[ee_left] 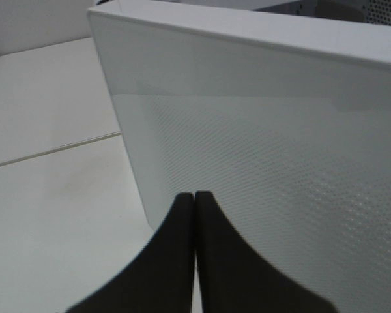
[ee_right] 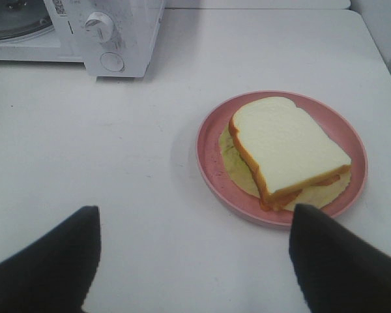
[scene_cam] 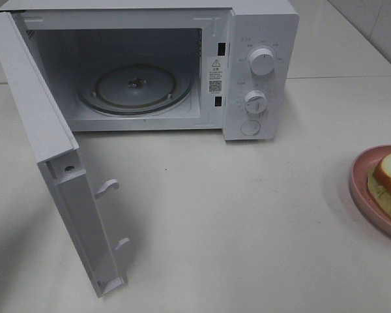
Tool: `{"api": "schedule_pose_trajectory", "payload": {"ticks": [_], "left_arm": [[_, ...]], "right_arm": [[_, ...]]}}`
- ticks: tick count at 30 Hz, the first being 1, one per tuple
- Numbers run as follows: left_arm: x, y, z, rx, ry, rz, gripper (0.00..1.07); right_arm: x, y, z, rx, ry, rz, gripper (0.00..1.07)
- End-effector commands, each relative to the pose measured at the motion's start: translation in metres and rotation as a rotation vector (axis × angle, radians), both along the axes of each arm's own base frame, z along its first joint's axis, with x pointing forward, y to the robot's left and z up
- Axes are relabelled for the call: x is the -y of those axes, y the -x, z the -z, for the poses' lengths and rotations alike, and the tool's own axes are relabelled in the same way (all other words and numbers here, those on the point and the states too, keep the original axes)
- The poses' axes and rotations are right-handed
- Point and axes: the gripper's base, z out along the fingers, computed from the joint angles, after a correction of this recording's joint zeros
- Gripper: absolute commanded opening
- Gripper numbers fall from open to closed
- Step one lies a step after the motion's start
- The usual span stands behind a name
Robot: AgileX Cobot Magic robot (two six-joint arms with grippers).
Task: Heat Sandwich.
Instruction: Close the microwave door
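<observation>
Starting at the left of the high view, we see the white microwave's door [scene_cam: 49, 143] swung wide open toward the camera, its inner face showing two white hook latches [scene_cam: 107, 188] along the free edge. In the left wrist view our left gripper [ee_left: 195, 195] has its two black fingers pressed together with nothing between them, and their tips sit just in front of the door's dotted white outer panel [ee_left: 267, 163]; we cannot tell whether they touch it.

Moving right, the boxy white microwave oven [scene_cam: 182, 19] stands at the back of the pale white table [scene_cam: 234, 215]. Its cavity is open, and a round clear glass turntable [scene_cam: 135, 88] lies bare on the floor. To the right of the cavity is the control panel with two round white knobs, one above the other [scene_cam: 261, 61], and a round button below them.

Further right, at the edge of the high view, a round pink plate [scene_cam: 363, 189] rests on the table, well apart from the oven. On it lies the sandwich [ee_right: 288, 149], white bread with an orange-brown crust and a pale green-yellow filling spreading out beneath.

Our right gripper [ee_right: 195, 251] hovers near the plate with its black fingers [ee_right: 339, 261] spread wide, gripping nothing.
</observation>
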Motion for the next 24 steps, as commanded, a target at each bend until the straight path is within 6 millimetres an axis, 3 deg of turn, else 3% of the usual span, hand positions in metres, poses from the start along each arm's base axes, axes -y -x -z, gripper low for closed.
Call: {"api": "schedule_pose_trajectory", "payload": {"ticks": [1,18,24], "left_arm": [[0.008,-0.004,-0.001,0.024,0.032,0.043,0.00],[0.044,-0.028,0.007,0.020,0.064,0.193,0.00],[0.067,-0.043,0.010,0.003,0.070,0.254,0.00]], "right_arm": [[0.000,0.004,0.000,0.032,0.003,-0.004,0.76],[0.000,0.004,0.000,0.032,0.003,-0.004,0.76],[0.000,0.004,0.000,0.032,0.003,-0.004,0.76]]}}
